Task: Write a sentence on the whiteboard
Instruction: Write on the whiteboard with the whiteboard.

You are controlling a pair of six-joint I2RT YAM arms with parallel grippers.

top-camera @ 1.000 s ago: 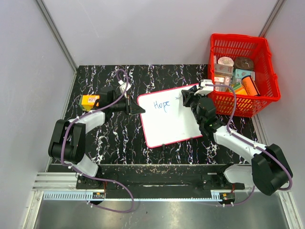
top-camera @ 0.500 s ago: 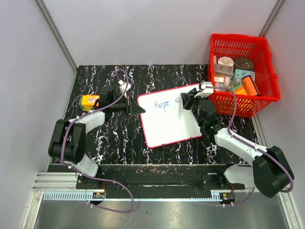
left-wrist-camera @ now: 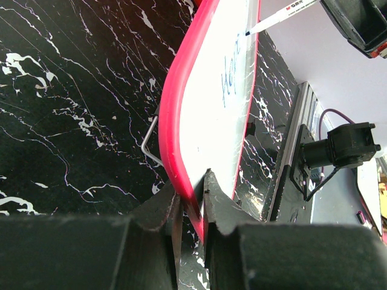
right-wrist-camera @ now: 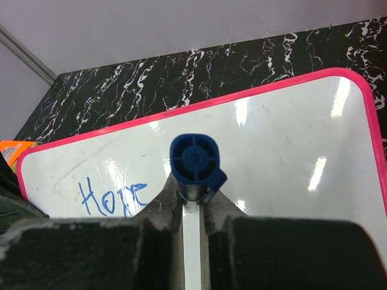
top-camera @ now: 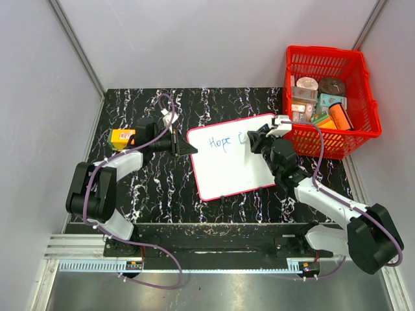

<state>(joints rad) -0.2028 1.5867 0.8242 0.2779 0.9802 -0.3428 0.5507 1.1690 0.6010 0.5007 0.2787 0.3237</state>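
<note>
Now the right hand [right-wrist-camera: 192, 204], pinching the marker [right-wrist-camera: 193, 158], has slid right past the sentence [top-camera: 220, 142], so far only "Hope", leaving a curved stroke [top-camera: 241, 137], probably the second word's start, while the left hand [left-wrist-camera: 189, 205] clamps the edge of the whiteboard [top-camera: 230, 170] on the desk [top-camera: 149, 188].
</note>
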